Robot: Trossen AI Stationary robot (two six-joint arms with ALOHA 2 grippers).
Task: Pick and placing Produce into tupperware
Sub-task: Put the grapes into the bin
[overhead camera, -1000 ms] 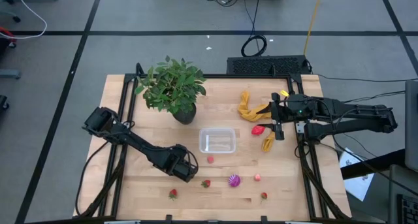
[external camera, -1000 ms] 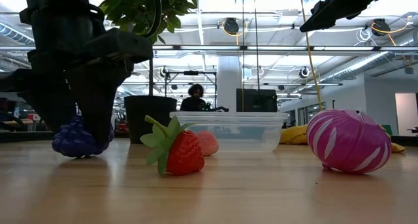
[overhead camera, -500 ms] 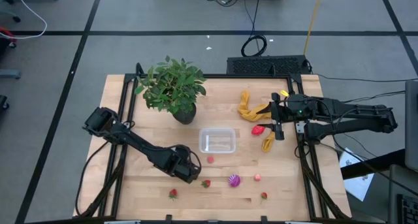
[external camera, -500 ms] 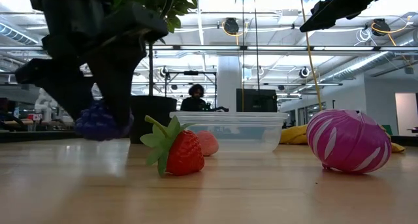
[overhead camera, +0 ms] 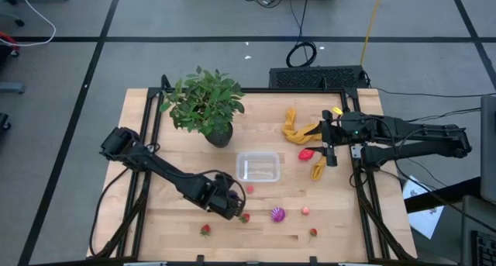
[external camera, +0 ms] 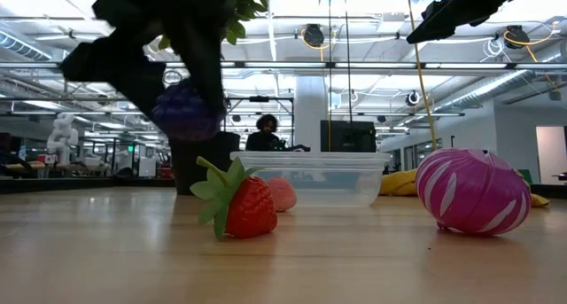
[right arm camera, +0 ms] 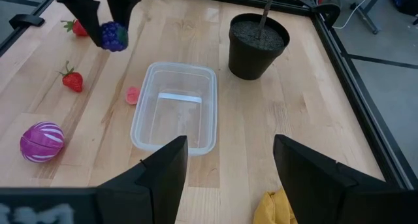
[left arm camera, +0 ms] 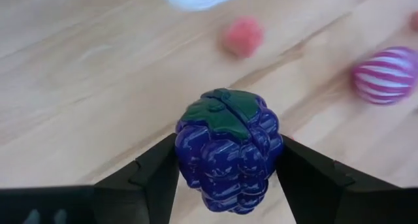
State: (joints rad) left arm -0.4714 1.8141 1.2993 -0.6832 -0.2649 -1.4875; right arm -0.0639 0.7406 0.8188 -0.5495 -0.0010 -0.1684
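My left gripper (overhead camera: 234,205) is shut on a dark purple bumpy toy fruit with a green cap (left arm camera: 228,149), one piece of the produce, and holds it above the table near the front, left of the clear tupperware (overhead camera: 258,167). On the wood lie a strawberry (external camera: 244,206), a pink piece (overhead camera: 249,189), a magenta striped piece (external camera: 469,190), and more small red and pink pieces along the near edge. My right gripper (right arm camera: 225,178) hangs open, high above the table's right side, and holds nothing. My left gripper pinches the purple fruit by its two opposite bumpy sides (left arm camera: 186,155) between its two fingers (left arm camera: 153,175). The fingers slant down from above. The fruit hangs clear of the table (external camera: 186,109), its green cap turned up toward the wrist.
A potted plant (overhead camera: 205,103) stands at the back left. A mustard-yellow cloth (overhead camera: 298,126) and a red piece (overhead camera: 307,153) lie at the back right under my right arm. Small pieces of the produce lie between the tupperware and the near edge.
My left gripper has risen and gone toward the table's right edge, toward the tupperware. It carries the purple fruit, which sat on the wood a second ago and now hangs clear above it.
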